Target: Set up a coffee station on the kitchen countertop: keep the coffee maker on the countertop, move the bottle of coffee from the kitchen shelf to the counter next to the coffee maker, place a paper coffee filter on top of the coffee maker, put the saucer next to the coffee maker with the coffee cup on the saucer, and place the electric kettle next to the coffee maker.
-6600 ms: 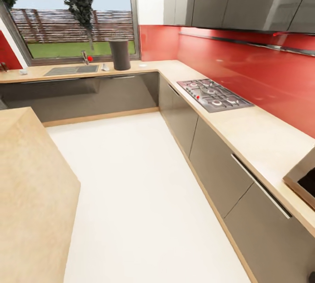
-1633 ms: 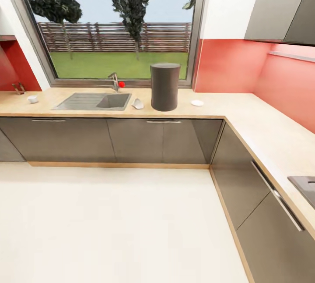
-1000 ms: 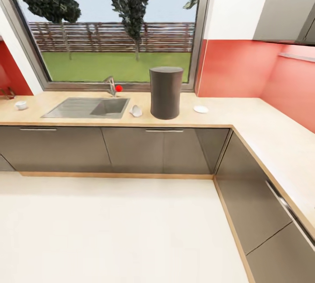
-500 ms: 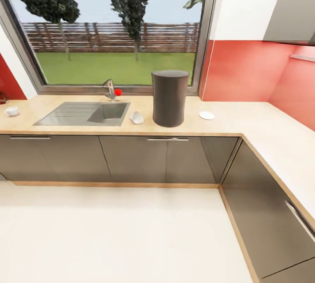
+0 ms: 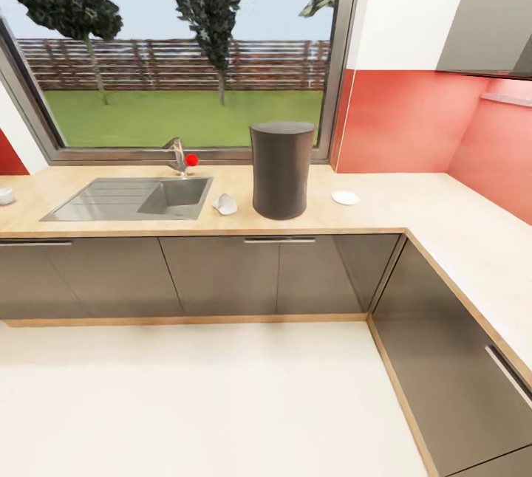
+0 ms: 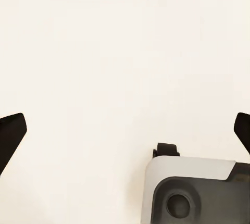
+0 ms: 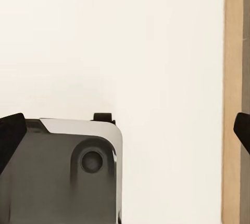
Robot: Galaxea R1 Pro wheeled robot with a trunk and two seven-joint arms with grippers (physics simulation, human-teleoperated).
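The coffee maker [image 5: 281, 169] stands on the worktop [image 5: 414, 204], between the paper coffee filter [image 5: 224, 204] and the saucer [image 5: 345, 198]. Left tool [image 6: 125, 133] and right tool [image 7: 125, 130] are wide open, holding nothing, over the floor [image 5: 207, 396].

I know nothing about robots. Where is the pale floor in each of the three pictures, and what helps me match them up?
Head view: the floor spreads across the lower part, in front of the cabinets.
Left wrist view: the floor lies behind the robot's grey base.
Right wrist view: the floor runs between the base and a wooden plinth.
Shared landmark: that plinth runs under the cabinets in the head view.
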